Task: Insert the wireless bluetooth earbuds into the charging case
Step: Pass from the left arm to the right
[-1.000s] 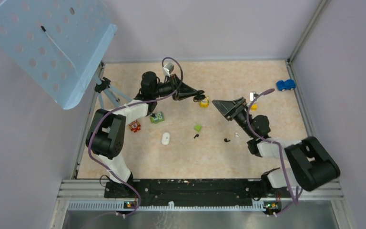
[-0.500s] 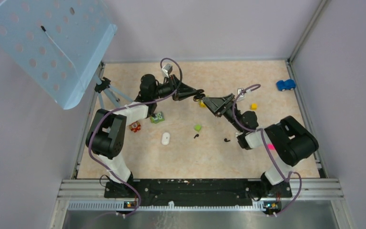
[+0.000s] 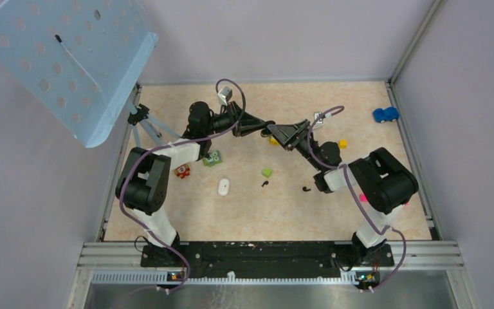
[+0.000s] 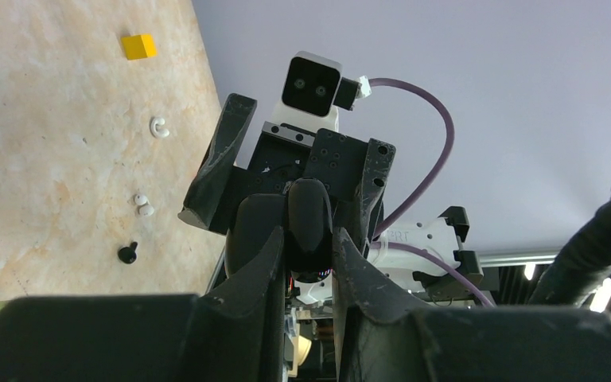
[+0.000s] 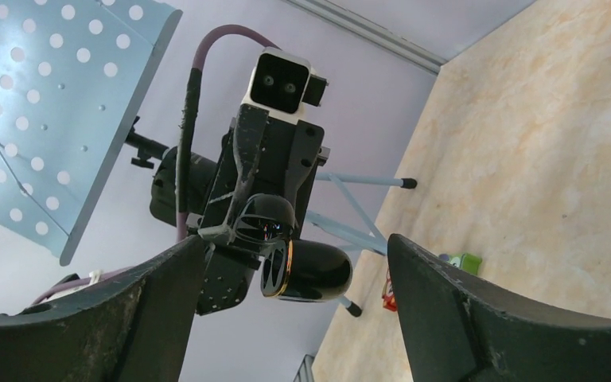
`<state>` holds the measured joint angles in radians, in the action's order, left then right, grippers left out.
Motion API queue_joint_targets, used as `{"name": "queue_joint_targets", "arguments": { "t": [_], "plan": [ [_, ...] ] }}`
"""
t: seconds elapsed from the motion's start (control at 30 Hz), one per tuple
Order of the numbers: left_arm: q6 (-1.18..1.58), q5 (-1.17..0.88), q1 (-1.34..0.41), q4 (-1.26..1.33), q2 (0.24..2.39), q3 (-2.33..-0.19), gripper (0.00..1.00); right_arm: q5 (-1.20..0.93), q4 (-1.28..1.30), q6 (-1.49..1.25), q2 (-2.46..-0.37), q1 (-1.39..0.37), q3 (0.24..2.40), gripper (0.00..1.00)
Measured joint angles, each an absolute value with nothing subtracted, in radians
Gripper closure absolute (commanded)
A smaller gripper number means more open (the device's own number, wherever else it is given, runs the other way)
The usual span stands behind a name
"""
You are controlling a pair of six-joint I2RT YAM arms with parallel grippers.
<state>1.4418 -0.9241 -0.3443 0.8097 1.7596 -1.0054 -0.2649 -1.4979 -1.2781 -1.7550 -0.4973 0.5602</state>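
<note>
The left claw (image 4: 309, 239) is clenched on the glossy black charging case (image 4: 309, 211), held above the counter (image 3: 244, 212). The right claw (image 5: 296, 243) faces the case with its jaws spread wide, grasping nothing. Toward six o'clock from both claws, one earbud (image 3: 265, 184) lies just at six o'clock of the green cube (image 3: 267, 172). The other earbud (image 3: 306, 188) lies at the cube's four o'clock.

Lab; walled table (image 3: 360, 103); aluminium rail (image 3: 270, 277)

Bright, even, diffuse light, faint soft shadows; top view sharp, near fingers (image 4: 231, 318) dark and blurred.
</note>
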Motion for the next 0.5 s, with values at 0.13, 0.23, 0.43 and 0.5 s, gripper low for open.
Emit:
{"name": "queue_joint_targets", "arguments": {
  "t": [0.13, 0.23, 0.43, 0.5],
  "plan": [
    [1.449, -0.921, -0.344, 0.816, 1.759, -0.996, 1.00, -0.273, -1.498, -1.280, -1.763, -0.497, 0.570, 0.22],
    [1.452, -0.918, -0.344, 0.820, 1.759, -0.996, 1.00, -0.275, -1.498, -1.281, -1.763, -0.497, 0.571, 0.27],
    [1.460, -0.909, -0.344, 0.825, 1.756, -0.990, 1.00, -0.279, -1.499, -1.289, -1.765, -0.497, 0.571, 0.40],
    [1.465, -0.907, -0.344, 0.828, 1.755, -0.990, 1.00, -0.280, -1.499, -1.295, -1.774, -0.497, 0.571, 0.42]
  ]
}}
